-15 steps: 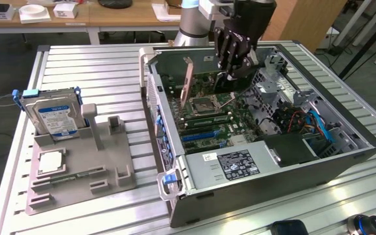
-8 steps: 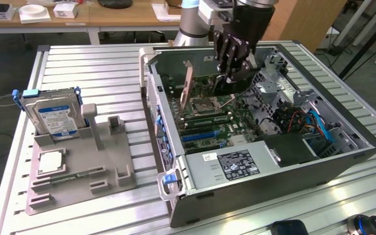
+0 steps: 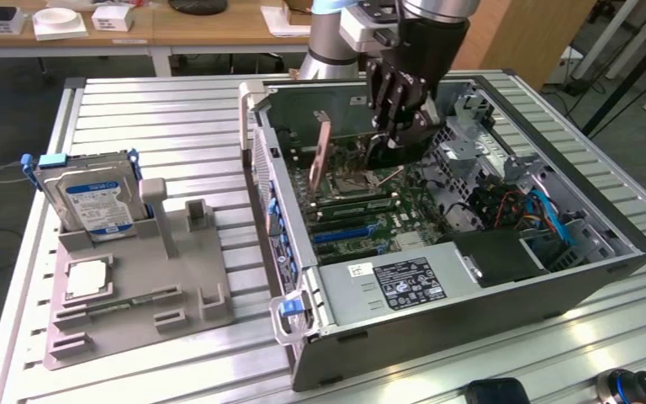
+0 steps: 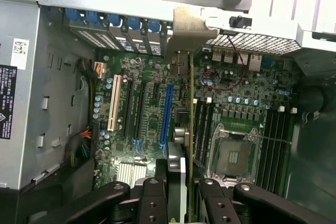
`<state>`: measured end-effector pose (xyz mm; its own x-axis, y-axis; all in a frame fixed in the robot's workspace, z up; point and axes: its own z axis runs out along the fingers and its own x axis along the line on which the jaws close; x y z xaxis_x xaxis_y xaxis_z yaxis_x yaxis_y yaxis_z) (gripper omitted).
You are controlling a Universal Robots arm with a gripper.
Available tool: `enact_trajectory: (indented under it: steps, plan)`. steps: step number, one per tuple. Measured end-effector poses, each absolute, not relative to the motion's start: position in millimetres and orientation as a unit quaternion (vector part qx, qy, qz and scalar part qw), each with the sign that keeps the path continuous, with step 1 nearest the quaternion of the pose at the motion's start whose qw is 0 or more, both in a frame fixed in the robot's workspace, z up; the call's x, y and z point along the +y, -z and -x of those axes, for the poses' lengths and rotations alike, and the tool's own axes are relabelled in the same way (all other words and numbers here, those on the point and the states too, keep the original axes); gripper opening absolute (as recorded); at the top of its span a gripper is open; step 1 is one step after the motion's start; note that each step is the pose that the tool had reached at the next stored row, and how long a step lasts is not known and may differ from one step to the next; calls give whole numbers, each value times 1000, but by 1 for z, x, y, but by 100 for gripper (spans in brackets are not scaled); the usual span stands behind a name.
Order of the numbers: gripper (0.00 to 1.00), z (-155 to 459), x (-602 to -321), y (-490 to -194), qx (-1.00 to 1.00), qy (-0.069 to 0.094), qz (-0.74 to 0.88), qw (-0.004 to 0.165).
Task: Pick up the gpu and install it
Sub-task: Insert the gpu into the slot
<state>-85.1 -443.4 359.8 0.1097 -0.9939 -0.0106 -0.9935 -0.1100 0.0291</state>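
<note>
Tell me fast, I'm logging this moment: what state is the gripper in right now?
Gripper: closed on the gpu, which stands on edge over the motherboard inside the open case.

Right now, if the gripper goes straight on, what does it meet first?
Probably the motherboard: the gripper holds the gpu on edge over it, so the card would touch first; depth unclear.

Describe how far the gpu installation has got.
Done: the gpu is picked up and stands on edge inside the computer case, over the motherboard, its bracket at the case's rear. In hand: the gripper is shut on its other end. Left: it is not released, and whether it sits fully in a slot cannot be told.
</note>
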Motion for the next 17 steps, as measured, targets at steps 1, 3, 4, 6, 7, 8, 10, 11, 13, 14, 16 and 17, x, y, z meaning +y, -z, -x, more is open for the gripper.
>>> enact_trajectory:
  steps: [1, 3, 4, 6, 7, 8, 10, 11, 13, 14, 16, 17]
  plan:
    - [28, 85, -444, -359, -667, 14, -745, 7]
    - [28, 85, -445, -357, -668, 13, -744, 7]
    - [28, 85, -445, -356, -669, 13, -743, 7]
    - [28, 85, -446, -353, -672, 13, -741, 7]
    - [28, 85, -446, -352, -673, 13, -740, 7]
    - [28, 85, -446, -350, -674, 13, -738, 7]
    - [28, 85, -446, -348, -677, 13, -736, 7]
    - [28, 85, -446, -347, -678, 13, -735, 7]
    - [28, 86, -446, -344, -681, 13, -732, 7]
    - [28, 86, -446, -343, -682, 13, -731, 7]
    - [28, 86, -446, -340, -684, 13, -730, 7]
    - [28, 87, -446, -338, -684, 13, -729, 7]
